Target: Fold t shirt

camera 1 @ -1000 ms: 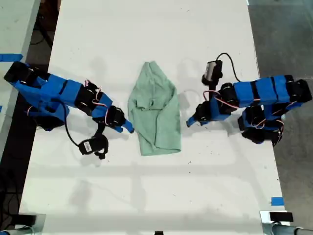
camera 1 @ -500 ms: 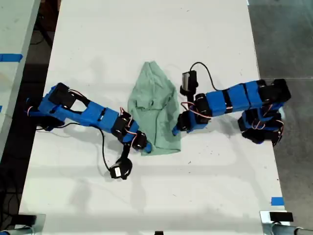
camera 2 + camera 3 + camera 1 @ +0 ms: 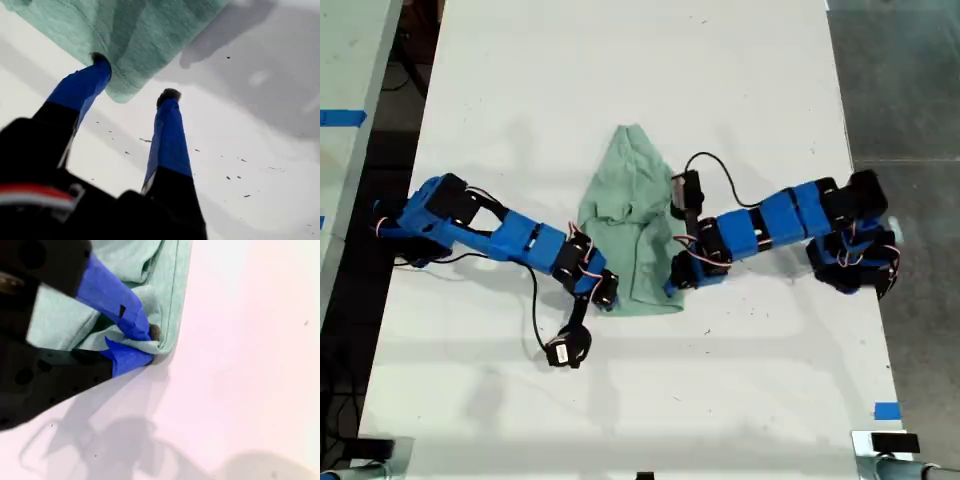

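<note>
White table (image 3: 620,60): bare at the exterior view's top and bottom. Centre taken by t shirt (image 3: 635,225); blue arms close in from both sides, a black cable (image 3: 535,300) lying beside one.

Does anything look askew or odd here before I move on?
The pale mint-green cloth t shirt lies wrinkled and bunched into a narrow, lopsided shape on the white table, not spread flat. My second hand is shut on a hem corner; my first hand is open, one finger touching the cloth's edge. Nothing looks spilled or damaged.
</note>
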Controlling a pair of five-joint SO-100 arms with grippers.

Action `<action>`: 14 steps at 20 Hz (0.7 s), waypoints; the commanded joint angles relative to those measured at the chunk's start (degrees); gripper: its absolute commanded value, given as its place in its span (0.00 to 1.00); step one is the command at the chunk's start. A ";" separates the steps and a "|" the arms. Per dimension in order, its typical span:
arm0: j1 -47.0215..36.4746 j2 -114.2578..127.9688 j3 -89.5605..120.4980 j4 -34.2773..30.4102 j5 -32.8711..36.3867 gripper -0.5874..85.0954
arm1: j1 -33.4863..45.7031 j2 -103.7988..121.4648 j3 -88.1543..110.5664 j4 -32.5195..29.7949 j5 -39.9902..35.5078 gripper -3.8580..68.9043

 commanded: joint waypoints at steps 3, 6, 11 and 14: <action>0.53 0.18 -2.72 0.79 0.70 0.01 | -1.67 -4.04 -5.63 -0.62 0.97 0.35; 0.35 0.26 -2.72 0.97 0.88 0.01 | -2.64 -6.50 -5.45 -1.93 1.76 0.31; 1.32 1.41 -3.16 1.76 1.14 0.01 | -3.78 -10.20 -7.21 -3.60 3.69 0.03; 2.02 2.99 -3.52 4.83 3.16 0.01 | -6.50 -12.04 -19.95 5.01 5.45 0.03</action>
